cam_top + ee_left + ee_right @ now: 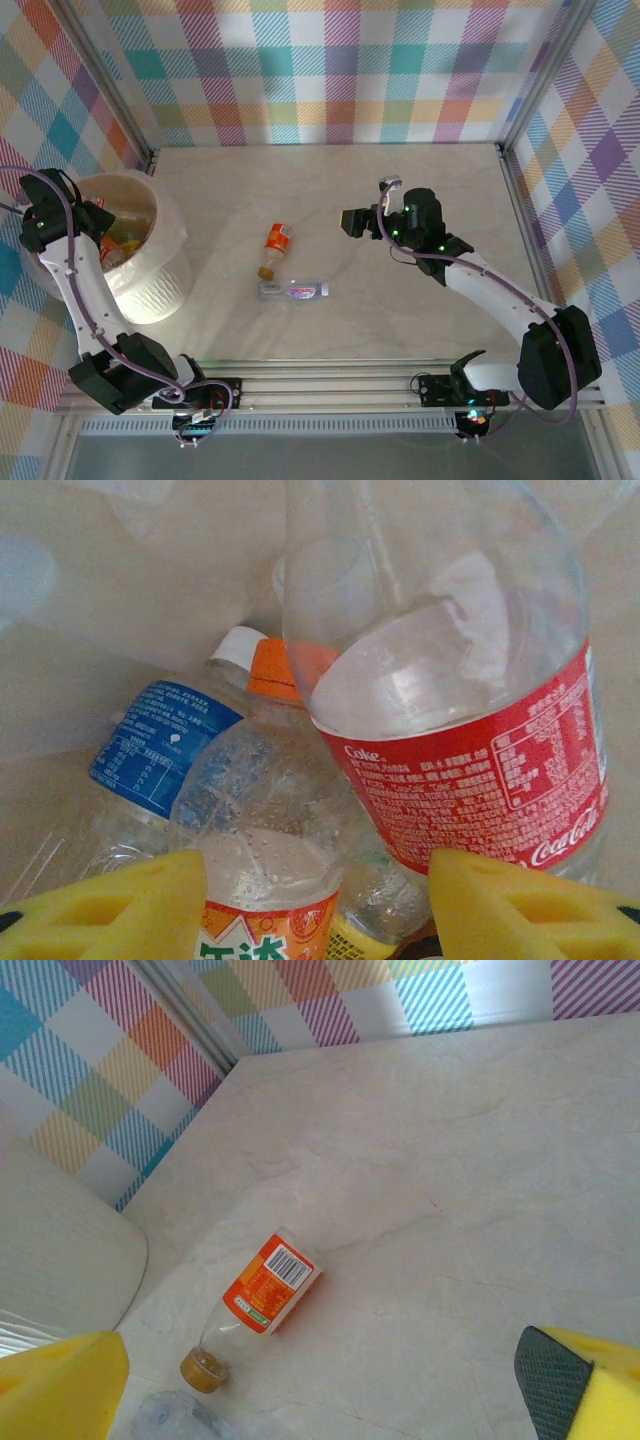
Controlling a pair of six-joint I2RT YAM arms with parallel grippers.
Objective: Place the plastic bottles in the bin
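Hovering over bin [152,292]: left gripper [315,905], jaws apart above Coke bottle [470,760] inside | right gripper [320,1385], jaws wide apart, far from bin | orange-label bottle [277,243], clear bottle [292,290] near bin

Pastel plaid walls [340,70] rise round the far and side edges of a pale marbled table [420,200], metal posts [103,80] at its far corners, an aluminium rail [330,385] along its near edge.

"Coke", "Coca-Cola" on red-labelled bottle [470,770]
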